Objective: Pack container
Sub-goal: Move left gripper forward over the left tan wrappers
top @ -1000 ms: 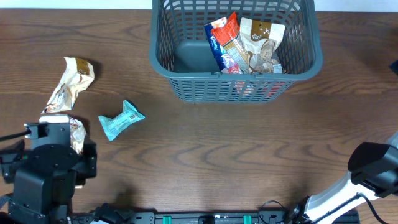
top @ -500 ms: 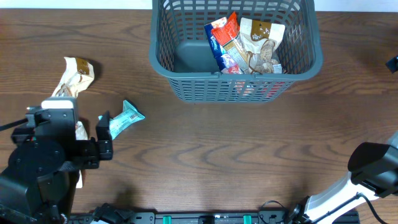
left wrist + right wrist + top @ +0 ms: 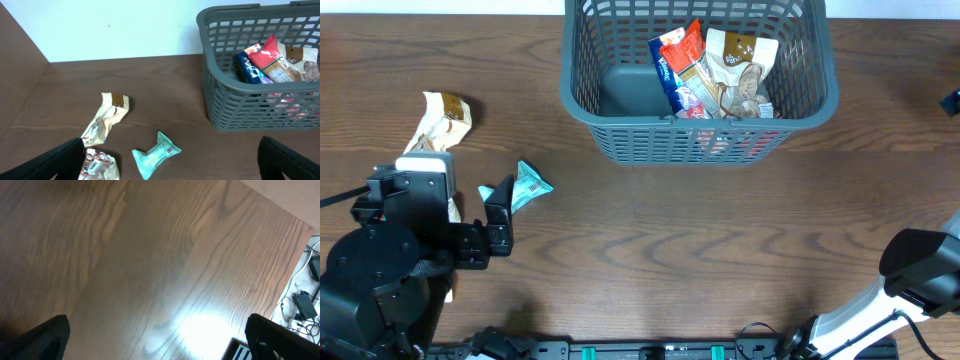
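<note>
The left hand (image 3: 169, 161) hangs spread wide over the table (image 3: 670, 250), with a teal packet (image 3: 523, 186) just ahead of it. The basket (image 3: 705, 140), holding several packets, stands farther ahead to its right. The right hand (image 3: 157, 340) is also spread, above the table.

A robotics lab or test room is indicated. A bare wood-grain bench (image 3: 650, 230) is backed along its far edge by a plain white wall (image 3: 125, 30). A black mounting rail (image 3: 650, 351) with green fittings is fixed at the near edge, and loose cables (image 3: 314, 265) are seen beyond one edge.
</note>
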You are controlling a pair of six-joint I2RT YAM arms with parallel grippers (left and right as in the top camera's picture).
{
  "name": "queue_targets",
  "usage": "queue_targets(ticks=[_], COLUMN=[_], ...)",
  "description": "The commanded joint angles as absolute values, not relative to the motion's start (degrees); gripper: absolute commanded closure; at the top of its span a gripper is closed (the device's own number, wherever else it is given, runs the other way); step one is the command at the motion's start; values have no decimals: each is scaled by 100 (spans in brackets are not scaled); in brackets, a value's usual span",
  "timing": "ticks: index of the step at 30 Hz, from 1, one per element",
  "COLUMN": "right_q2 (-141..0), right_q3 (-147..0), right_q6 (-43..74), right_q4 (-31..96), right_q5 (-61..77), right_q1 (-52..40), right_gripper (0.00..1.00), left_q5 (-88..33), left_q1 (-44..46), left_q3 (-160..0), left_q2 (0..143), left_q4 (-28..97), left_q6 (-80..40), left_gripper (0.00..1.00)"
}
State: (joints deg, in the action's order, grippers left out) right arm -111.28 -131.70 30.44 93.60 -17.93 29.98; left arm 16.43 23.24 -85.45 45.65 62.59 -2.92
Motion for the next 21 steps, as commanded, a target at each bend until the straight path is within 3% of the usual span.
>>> queue_targets(ticks=[1, 7, 11, 17, 21], right_q2=[-11102, -11102, -11102, -11102, -11102], right_q3=[-13144, -13144, -13144, -13144, -13144], right_q6=[3124, 3124, 3122, 3120, 3118], right_q4=[9367, 9367, 9439, 9662, 9730], right_q5=[-1837, -1837, -1839, -1841, -1839], right_q1=[3035, 3035, 3035, 3035, 3035], right_gripper=[1, 1, 1, 1, 1], left_q5=[1726, 4119, 4847, 4748, 3472], left_q1=[2290, 2261, 1850, 805, -344], left_q3=[-8615, -8615, -8650, -9334, -10119], left_q2=[4619, 5148, 6025, 7057, 7450], left_q4=[6134, 5275, 4692, 4762, 5330], left_q6=[-45, 123, 735, -167, -327], left_gripper=[1, 1, 1, 2, 1])
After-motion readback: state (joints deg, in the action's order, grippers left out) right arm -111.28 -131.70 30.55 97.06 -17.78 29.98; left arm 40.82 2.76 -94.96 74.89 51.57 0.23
